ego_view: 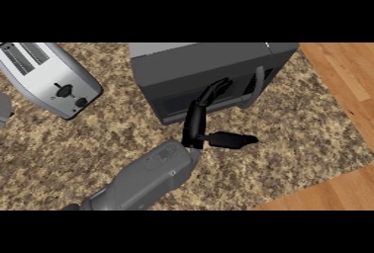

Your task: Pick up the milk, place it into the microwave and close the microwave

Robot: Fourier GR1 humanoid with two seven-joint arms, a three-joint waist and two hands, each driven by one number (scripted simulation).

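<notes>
Late stage, by the look of it. No milk shows anywhere on the counter (pixel 87 148), so it is probably inside the microwave (pixel 208 69) already, though the inside is hidden and I cannot confirm that. The microwave door (pixel 197 101) looks shut or very nearly shut: its dark front sits flush with the body and no gap shows from this steep angle. What is left, at most, is a final push and pulling the arm back.

One hand (pixel 211 123) shows, coming up from the near edge at centre-left on a grey forearm (pixel 146 180). Which arm it is cannot be told from this view alone; by the thumb sticking out right I read it as the left hand. The fingers (pixel 213 94) are straight and held together, tips touching the door front just left of the handle (pixel 256 89). The thumb (pixel 232 140) is spread wide to the right, touching nothing. Nothing is held. The other hand is not in view.

Milk's heading and long axis: cannot tell, it is unseen. The microwave's long axis runs left to right, slightly skewed, with its door facing near, toward the robot; the handle is at the door's right end.

A toaster (pixel 51 76) lies far left, well apart from the hand. Bare wood floor (pixel 343 74) shows at right.
</notes>
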